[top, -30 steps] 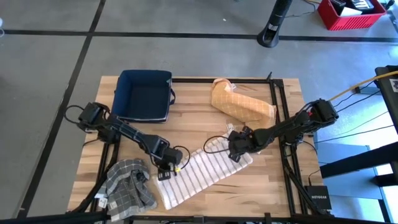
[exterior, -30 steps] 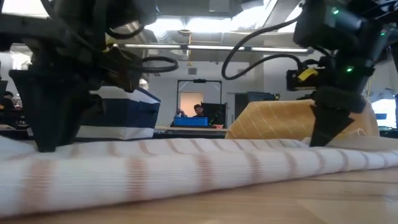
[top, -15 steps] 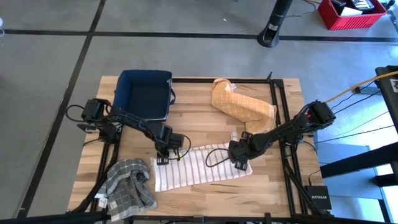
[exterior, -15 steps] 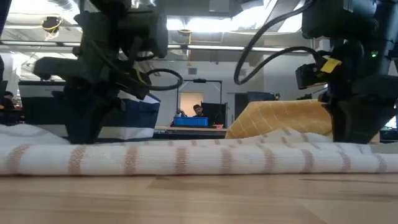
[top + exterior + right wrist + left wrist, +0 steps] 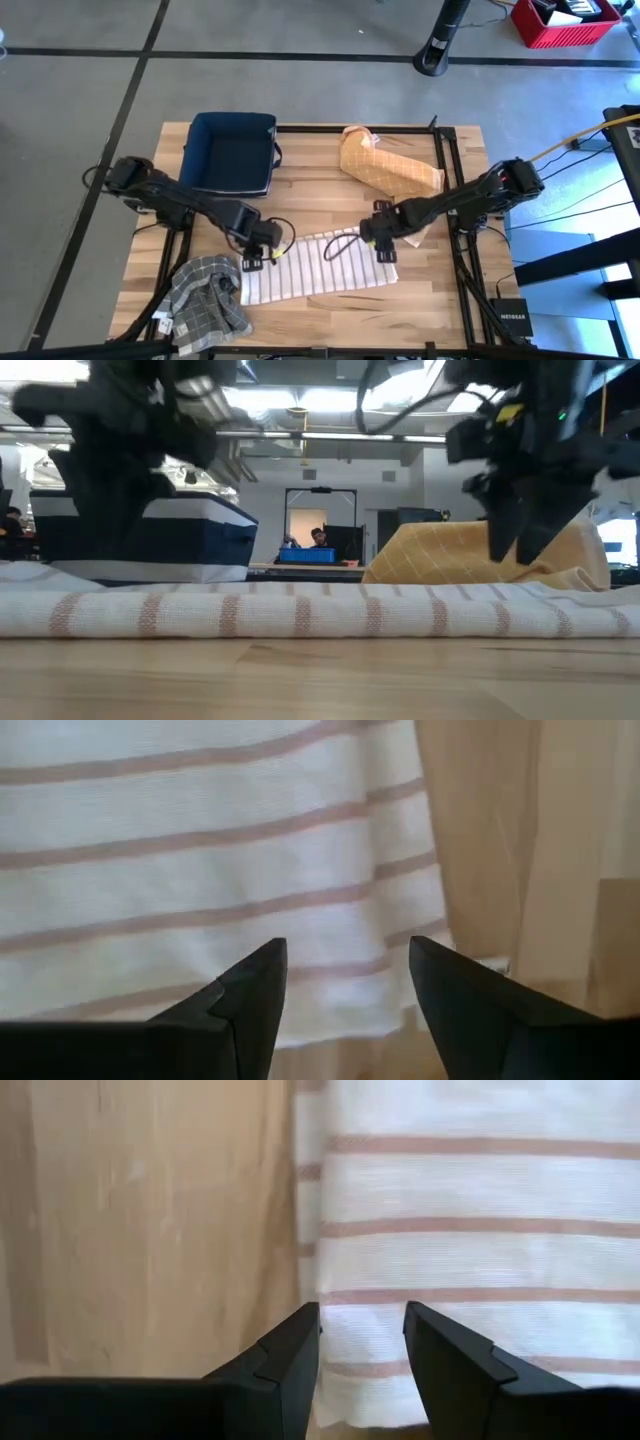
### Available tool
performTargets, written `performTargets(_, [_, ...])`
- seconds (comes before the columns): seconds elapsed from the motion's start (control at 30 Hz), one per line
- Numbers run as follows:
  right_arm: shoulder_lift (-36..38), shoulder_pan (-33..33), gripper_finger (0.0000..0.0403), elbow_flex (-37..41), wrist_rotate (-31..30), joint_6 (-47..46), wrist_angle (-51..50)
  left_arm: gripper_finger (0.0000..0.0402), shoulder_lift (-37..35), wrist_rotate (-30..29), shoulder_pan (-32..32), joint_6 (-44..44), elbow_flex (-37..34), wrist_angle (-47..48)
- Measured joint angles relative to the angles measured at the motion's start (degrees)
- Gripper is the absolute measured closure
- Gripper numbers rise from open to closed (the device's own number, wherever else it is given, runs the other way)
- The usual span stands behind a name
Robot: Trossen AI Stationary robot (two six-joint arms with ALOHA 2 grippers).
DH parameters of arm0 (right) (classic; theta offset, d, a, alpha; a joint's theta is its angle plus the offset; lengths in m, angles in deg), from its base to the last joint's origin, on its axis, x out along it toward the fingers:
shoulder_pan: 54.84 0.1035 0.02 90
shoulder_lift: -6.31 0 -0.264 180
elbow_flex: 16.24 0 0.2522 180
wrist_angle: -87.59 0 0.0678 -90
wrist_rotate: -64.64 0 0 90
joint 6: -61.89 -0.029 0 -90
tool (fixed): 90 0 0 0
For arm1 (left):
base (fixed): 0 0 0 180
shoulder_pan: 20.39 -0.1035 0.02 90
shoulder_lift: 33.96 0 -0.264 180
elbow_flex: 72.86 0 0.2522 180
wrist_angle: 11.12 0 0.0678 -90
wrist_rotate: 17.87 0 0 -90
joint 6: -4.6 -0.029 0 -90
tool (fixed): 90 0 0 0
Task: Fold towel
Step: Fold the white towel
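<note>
Cloth like this striped towel (image 5: 315, 266), lying flat at the near middle of the table (image 5: 420, 295), looks thin, limp and light, so we'd expect it to sag and slide unless pinched at the corners. Both the left gripper (image 5: 252, 259) and the right gripper (image 5: 383, 246) hover over opposite ends with fingers apart, holding nothing.

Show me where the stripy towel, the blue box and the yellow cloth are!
stripy towel (image 5: 315, 268), high view, its middle.
blue box (image 5: 232, 152), high view, its inside floor.
yellow cloth (image 5: 390, 172), high view, its middle.
</note>
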Motion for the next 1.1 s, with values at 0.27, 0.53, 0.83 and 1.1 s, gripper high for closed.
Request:
performTargets(0.27, [0.1,-6.3,0.0187,7.8,11.7,4.3,3.7,0.0260,-0.1,-0.8,5.4,5.8,-0.1,-0.5])
performTargets(0.53, [2.2,-4.5,0.0187,8.3,15.8,-0.5,0.9,0.0260,-0.1,-1.2,6.4,7.7,-0.9,-1.4])
performTargets(0.83, [4.3,-4.7,0.0187,8.3,14.2,-2.2,1.0,0.0265,-0.3,-6.4,4.4,4.8,-0.9,0.3])
performTargets(1.1, [4.3,-4.7,0.0187,8.3,13.8,-2.9,1.2,0.0289,-7.6,-0.4,-4.8,3.9,-5.1,-0.4])
